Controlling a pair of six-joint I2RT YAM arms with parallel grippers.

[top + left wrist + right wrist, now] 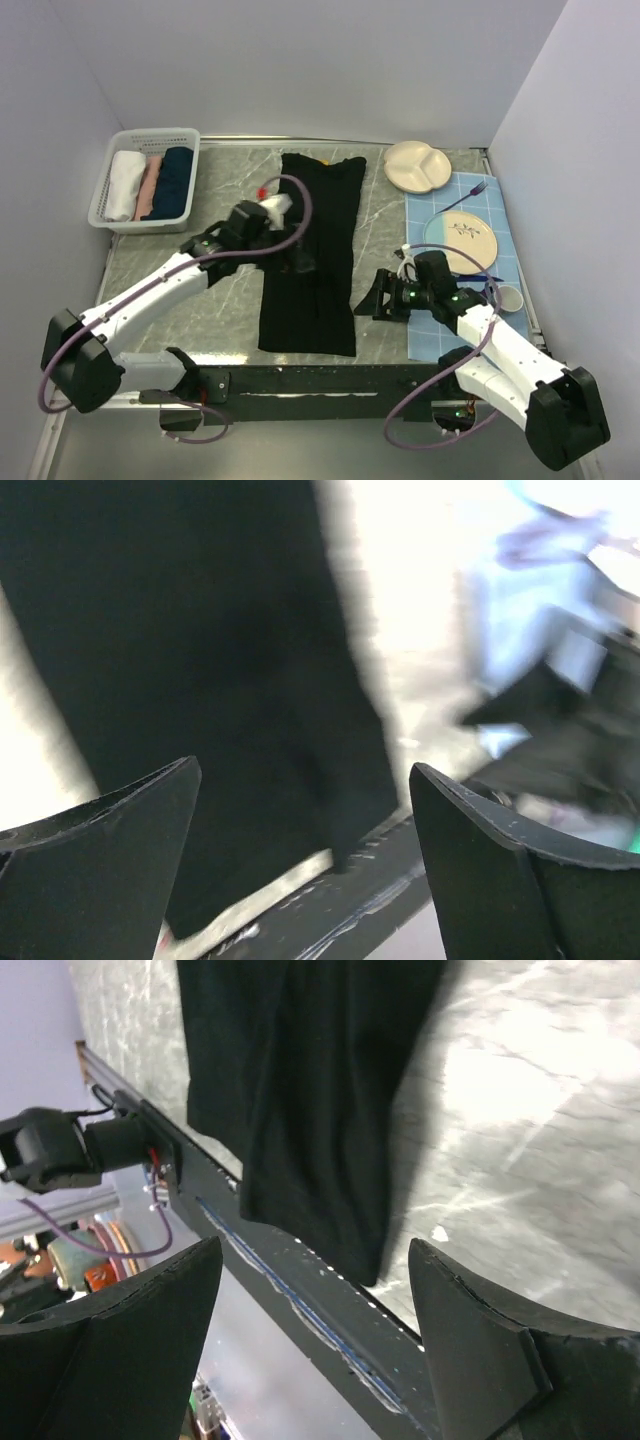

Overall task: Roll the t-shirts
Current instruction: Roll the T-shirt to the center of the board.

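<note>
Black t-shirt (312, 255) is lying folded into a long strip down the middle of the table (220, 310), running from far edge to near edge. Left gripper (300, 262) is moving fast over the strip's mid-left, fingers standing apart (the blurred wrist view is not showing any contact with the cloth). Right gripper (375, 300) is moving just beside the strip's right edge near its near end, fingers likewise spread, holding nothing. White t-shirt (124, 185), pink t-shirt (150, 185) and navy t-shirt (175, 183) are lying rolled side by side in the basket (160, 133) at far left.
</note>
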